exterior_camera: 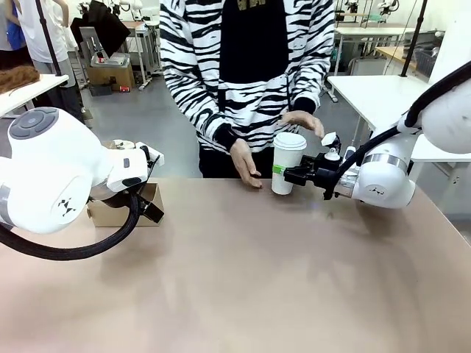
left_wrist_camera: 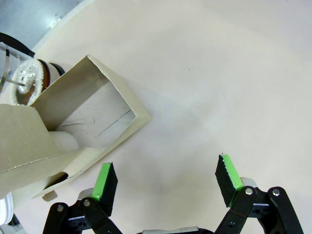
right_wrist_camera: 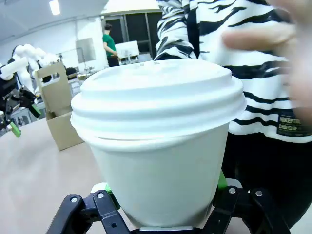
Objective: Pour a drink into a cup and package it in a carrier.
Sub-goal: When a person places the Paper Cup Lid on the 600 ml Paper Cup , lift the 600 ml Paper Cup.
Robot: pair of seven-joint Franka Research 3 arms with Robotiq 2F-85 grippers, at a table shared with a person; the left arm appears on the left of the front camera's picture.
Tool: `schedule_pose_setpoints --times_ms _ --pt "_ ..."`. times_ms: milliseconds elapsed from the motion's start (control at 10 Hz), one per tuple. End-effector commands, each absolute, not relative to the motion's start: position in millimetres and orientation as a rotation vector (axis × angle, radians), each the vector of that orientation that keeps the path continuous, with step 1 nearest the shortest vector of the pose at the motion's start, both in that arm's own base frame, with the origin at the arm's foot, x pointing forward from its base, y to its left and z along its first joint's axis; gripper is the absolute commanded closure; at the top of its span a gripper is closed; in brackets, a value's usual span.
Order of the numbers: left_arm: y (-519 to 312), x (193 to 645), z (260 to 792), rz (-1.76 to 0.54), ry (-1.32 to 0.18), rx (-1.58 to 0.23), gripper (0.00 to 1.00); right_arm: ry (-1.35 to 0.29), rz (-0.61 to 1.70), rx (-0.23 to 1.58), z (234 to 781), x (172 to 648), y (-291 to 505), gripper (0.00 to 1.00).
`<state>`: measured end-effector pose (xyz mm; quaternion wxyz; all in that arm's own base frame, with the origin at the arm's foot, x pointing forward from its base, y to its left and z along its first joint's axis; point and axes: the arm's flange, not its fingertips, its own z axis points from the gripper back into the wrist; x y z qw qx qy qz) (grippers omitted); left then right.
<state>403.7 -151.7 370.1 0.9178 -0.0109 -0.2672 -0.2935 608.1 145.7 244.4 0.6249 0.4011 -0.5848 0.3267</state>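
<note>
The white paper cup with its plastic lid stands upright at the table's far edge, and my right gripper is shut on its lower part. In the right wrist view the cup sits between the green pads. The person's hands hover at both sides of the cup. The brown cardboard carrier sits at the far left, partly behind my left arm. My left gripper hangs open just above the table beside the carrier. The brown drink, with white froth, shows in the clear jug behind the carrier.
The person in a striped top stands close against the far table edge. The near half of the tabletop is bare. From the right wrist, the carrier is far off to the left.
</note>
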Motion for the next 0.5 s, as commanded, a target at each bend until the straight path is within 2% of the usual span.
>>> schedule_pose_setpoints --times_ms 0,400 --pt "-151.7 403.5 370.5 -0.604 -0.551 -0.025 0.00 -1.341 0.745 0.919 247.8 609.0 147.4 0.20" --pt "-151.7 403.5 370.5 -0.604 -0.551 -0.025 0.00 -1.341 0.745 0.919 247.8 609.0 147.4 0.20"
